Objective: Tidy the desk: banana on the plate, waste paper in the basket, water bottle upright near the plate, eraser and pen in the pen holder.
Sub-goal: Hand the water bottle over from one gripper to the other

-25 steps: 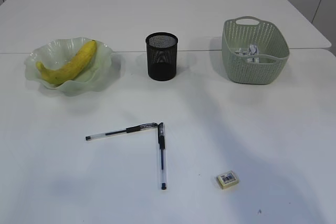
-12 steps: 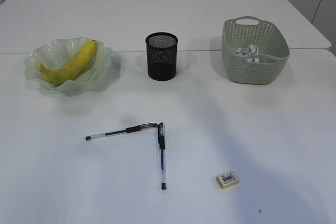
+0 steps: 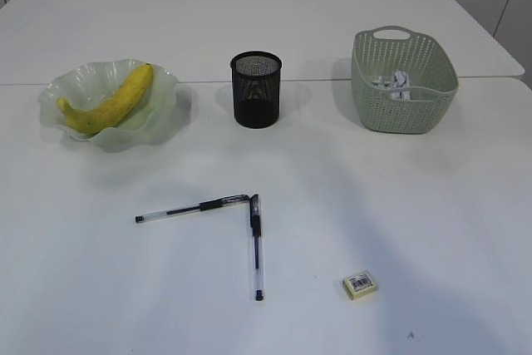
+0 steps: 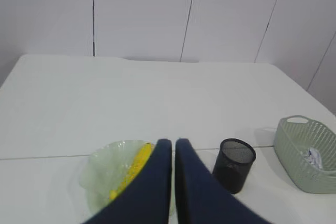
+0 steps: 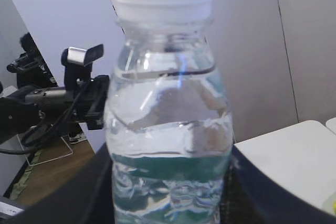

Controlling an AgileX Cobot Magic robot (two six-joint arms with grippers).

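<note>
Already the banana lies in the plate, left of the pen holder. Right of the pen holder stands the basket with crumpled paper inside. Nearer than the pen holder, two pens and the eraser lie on the desk. Left jaws are closed and empty; right jaws grip the water bottle.

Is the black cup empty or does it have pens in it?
Looks empty: nothing sticks out of the pen holder, though its bottom is hidden. Both pens and the eraser lie on the desk.
</note>
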